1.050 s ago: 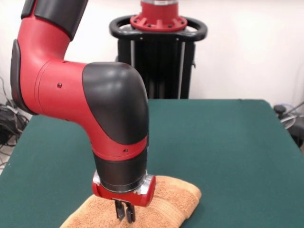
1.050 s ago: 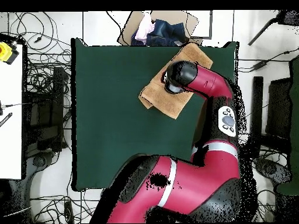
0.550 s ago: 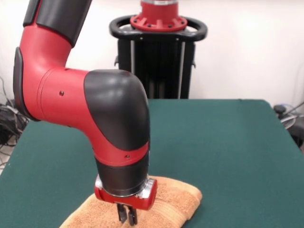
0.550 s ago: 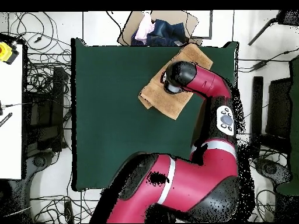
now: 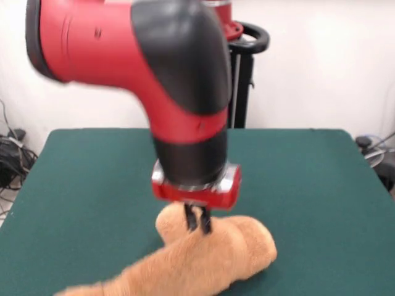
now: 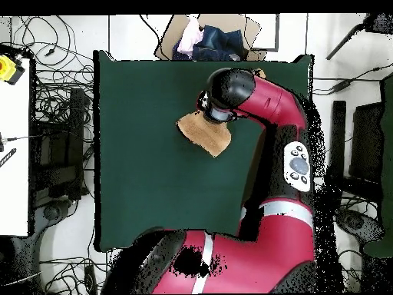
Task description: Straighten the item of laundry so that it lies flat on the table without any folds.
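Observation:
The item of laundry [image 5: 203, 259], a light orange-tan terry towel, is bunched into a lumpy heap near the front edge of the dark green table [image 5: 308, 185]. Its top is drawn up into a peak. My gripper [image 5: 197, 221] hangs straight down over that peak, its two black fingers close together and pinching the cloth. From overhead, the towel [image 6: 203, 132] shows as a small crumpled patch on the table [image 6: 146, 177]. The arm's wrist [image 6: 222, 96] covers part of it and hides the gripper.
The arm's thick red and black link [image 5: 154, 61] fills the upper left of the front view. A cardboard box of clothes [image 6: 207, 38] sits just past the table's top edge. Cables [image 6: 54, 100] and a white bench [image 6: 14, 154] lie to the left.
The gripper has risen off the table with the towel pinched in it and shifted sideways. The towel, lying fairly flat before, is now lifted and bunched, drawn away from the table's corner.

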Controlling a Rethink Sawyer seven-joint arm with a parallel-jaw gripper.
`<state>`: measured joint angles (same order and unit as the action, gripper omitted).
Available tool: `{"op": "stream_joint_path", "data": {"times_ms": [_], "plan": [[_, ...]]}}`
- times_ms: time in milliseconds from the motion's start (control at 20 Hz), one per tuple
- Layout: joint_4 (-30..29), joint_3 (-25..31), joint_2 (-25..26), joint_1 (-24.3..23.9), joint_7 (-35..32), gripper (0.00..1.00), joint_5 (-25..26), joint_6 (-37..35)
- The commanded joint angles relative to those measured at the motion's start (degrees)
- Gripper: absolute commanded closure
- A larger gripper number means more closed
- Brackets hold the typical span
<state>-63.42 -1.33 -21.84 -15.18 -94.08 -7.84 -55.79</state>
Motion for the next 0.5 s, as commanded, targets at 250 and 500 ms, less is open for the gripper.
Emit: {"op": "stream_joint_path", "data": {"times_ms": [250,500], "plan": [[-6.78,-4.5,-12.38,3.71,-19.26,1.0,-3.25,-16.12],[-10.64,-4.58,-13.61,3.69,-17.48,1.0,-3.72,-13.59]]}}
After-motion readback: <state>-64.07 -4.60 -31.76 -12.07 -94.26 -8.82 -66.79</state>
